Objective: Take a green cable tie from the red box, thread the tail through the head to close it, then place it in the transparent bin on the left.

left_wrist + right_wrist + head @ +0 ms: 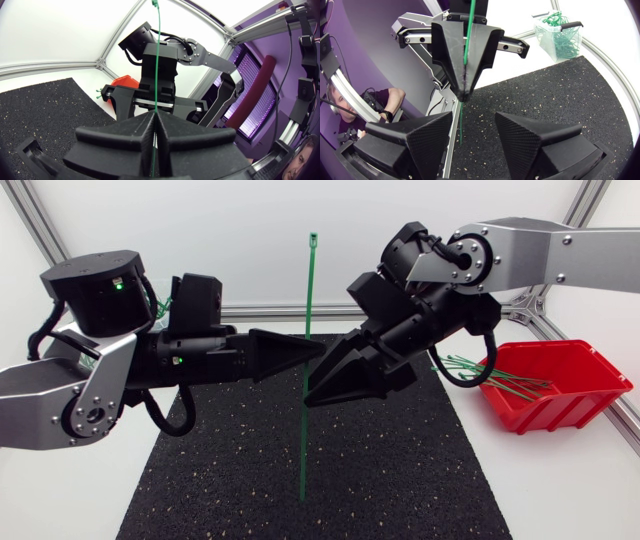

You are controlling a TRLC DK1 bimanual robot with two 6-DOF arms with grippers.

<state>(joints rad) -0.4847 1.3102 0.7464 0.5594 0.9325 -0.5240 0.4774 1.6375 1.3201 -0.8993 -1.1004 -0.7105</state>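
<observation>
My left fingers (127, 137) are clamped on the thin green plastic cable tie (309, 290), which stands upright with its head uppermost. My right fingers (422, 142) stand apart and empty, the tail hanging between them. Recommended: pinch the tail low, then curl it headward.

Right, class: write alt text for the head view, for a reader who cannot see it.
The left gripper holds a green tie upright over a black mat, with the open right gripper close beside it. A red box of ties sits at the right.
</observation>
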